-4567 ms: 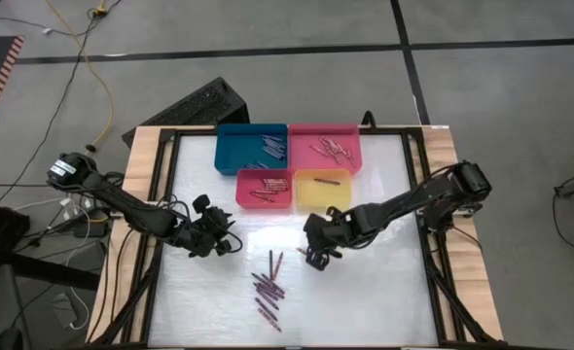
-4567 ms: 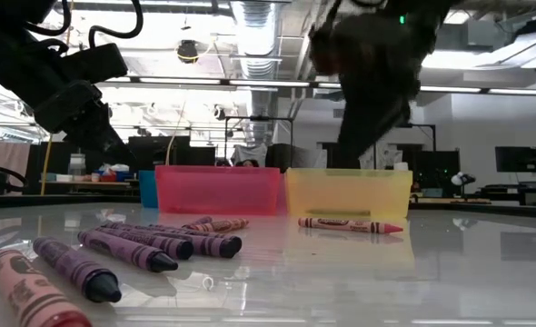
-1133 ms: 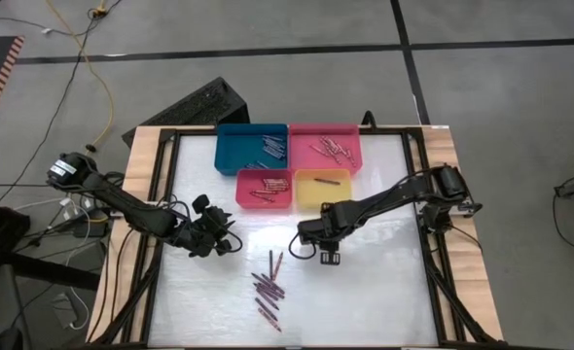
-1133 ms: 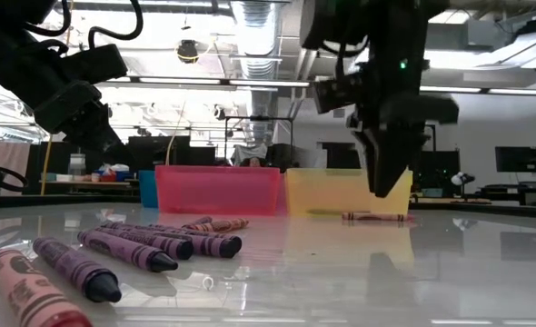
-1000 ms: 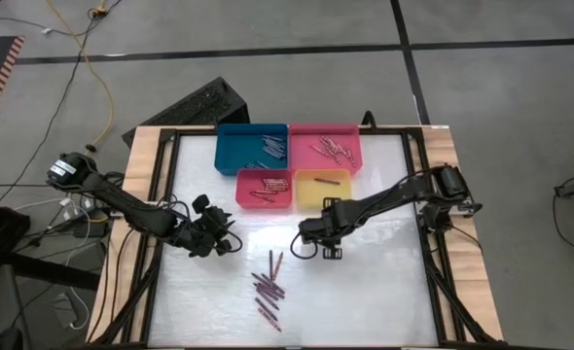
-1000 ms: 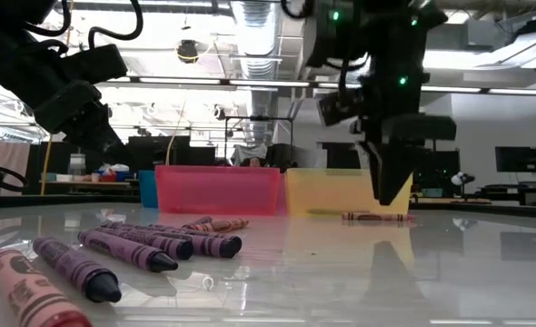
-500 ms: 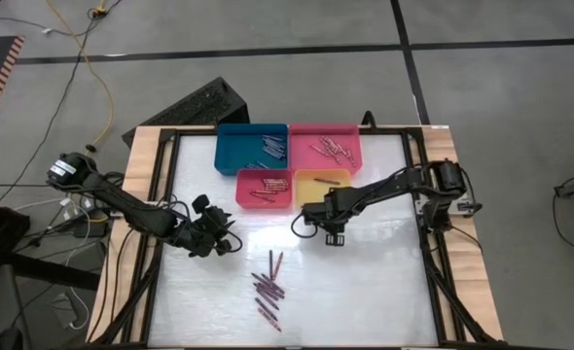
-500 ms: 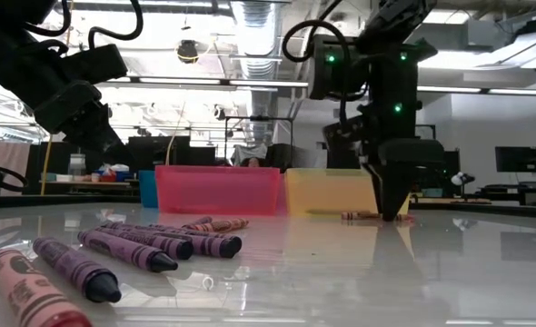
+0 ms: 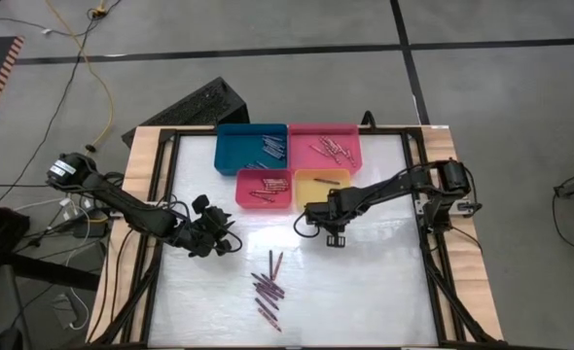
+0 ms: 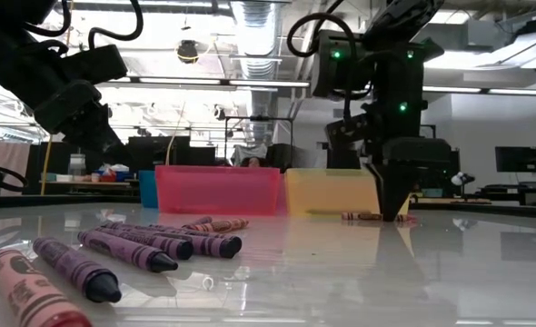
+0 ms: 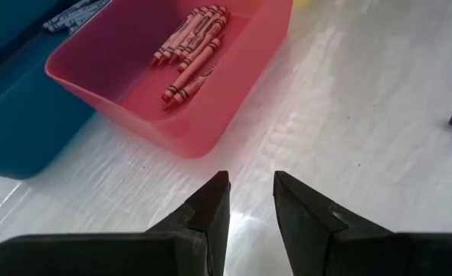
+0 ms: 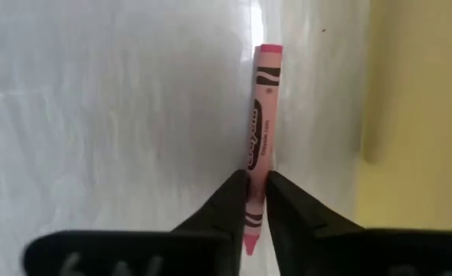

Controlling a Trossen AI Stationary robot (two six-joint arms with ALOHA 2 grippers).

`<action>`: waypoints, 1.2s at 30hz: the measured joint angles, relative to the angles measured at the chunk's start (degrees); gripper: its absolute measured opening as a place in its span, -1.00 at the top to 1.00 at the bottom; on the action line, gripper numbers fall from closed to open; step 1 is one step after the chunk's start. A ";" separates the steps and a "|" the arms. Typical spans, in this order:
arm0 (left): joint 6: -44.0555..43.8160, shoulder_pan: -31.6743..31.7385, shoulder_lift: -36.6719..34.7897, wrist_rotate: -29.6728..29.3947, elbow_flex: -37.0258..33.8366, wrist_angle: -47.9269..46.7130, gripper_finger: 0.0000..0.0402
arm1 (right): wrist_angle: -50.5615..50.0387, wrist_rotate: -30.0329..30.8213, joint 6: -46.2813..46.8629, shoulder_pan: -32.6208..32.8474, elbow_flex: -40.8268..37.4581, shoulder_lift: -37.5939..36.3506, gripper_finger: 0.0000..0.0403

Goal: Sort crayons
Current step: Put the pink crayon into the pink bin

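Observation:
A pink-red crayon (image 12: 263, 107) lies on the white table just in front of the yellow tray (image 9: 322, 191). My right gripper (image 9: 332, 236) points down on it and is closing on it; the low view shows its fingertips (image 10: 393, 214) at the table top. To the left, my left gripper (image 9: 227, 241) hovers open above the table with nothing between its fingers (image 11: 214, 201). A loose group of purple and pink crayons (image 9: 268, 284) lies nearer the front edge. My right gripper is closing on the crayon's two long sides (image 12: 255, 165) with its two fingers, toward the pointed end (image 12: 249, 244). The fingers come from above, pointing down, and lie across the crayon. The crayon lies flat on the table beside the yellow tray's wall.
At the far side stand a blue tray (image 9: 251, 148) and a pink tray (image 9: 324, 146), each with crayons in it. In front of them is a red tray (image 9: 265, 190) with crayons, beside the yellow one. Bare white table lies to the right and front.
My right gripper has gone toward the far edge and down, from above the table to the crayon by the yellow tray, where its fingertips now stand at the table top. The crayon has moved to the right and back, nearer the yellow tray.

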 joint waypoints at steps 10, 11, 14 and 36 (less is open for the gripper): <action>-0.80 0.00 0.00 0.37 0.00 0.00 0.53 | 0.09 -0.44 1.11 0.12 -0.04 0.07 0.97; -0.80 0.00 0.00 0.37 0.00 0.00 0.53 | 0.10 -0.43 1.35 0.35 -0.04 0.09 0.97; -0.82 0.00 0.00 0.37 0.00 0.00 0.53 | -0.43 -0.35 1.53 1.14 0.68 0.18 0.95; -0.94 0.00 0.01 1.31 -0.01 0.00 0.53 | -4.20 -2.19 -14.20 -1.75 24.76 0.37 0.97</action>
